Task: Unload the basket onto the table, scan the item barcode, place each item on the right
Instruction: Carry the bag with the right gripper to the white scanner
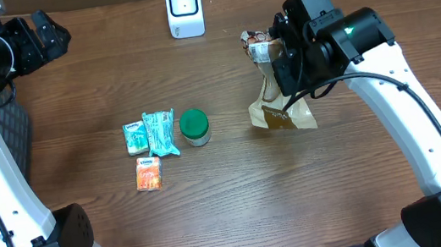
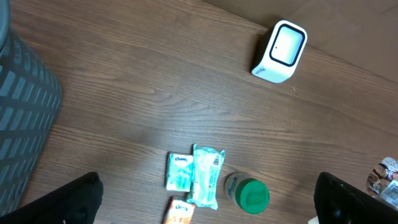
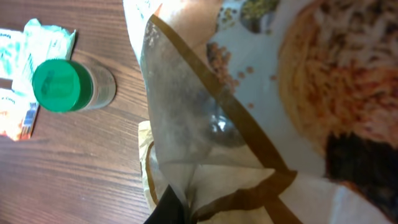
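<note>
the right gripper (image 1: 277, 54) is closed on the upper end of a tan plastic food pouch printed with pictures of grain (image 1: 280, 105). the pouch is held at the right of the brown wooden table (image 1: 239, 198), hanging down from the jaws, well apart from the white rounded barcode scanner (image 1: 184, 9) at the back edge. whether its lower edge touches the table cannot be told. it is judged that the pouch is gripped by its top so that its broad faces are left free to be turned toward the scanner window. no barcode is seen on it in any view.

the left gripper (image 1: 40, 38) is spread wide and empty, parked at the far left above a grey mesh basket (image 2: 25, 118), probably to keep the way to the scanner free.

from overhead, both arms and the whole layout are shown: a small jar with a green lid (image 1: 194, 125), two teal packets (image 1: 152, 134) and an orange packet (image 1: 148, 173) are grouped at mid-table, just beside one another. the right wrist view alone gives the pouch's print, its clear folded film and a dark fingertip (image 3: 165, 208) pressed at the fold. in the left wrist view the scanner's pale window is seen, which is facing up.
</note>
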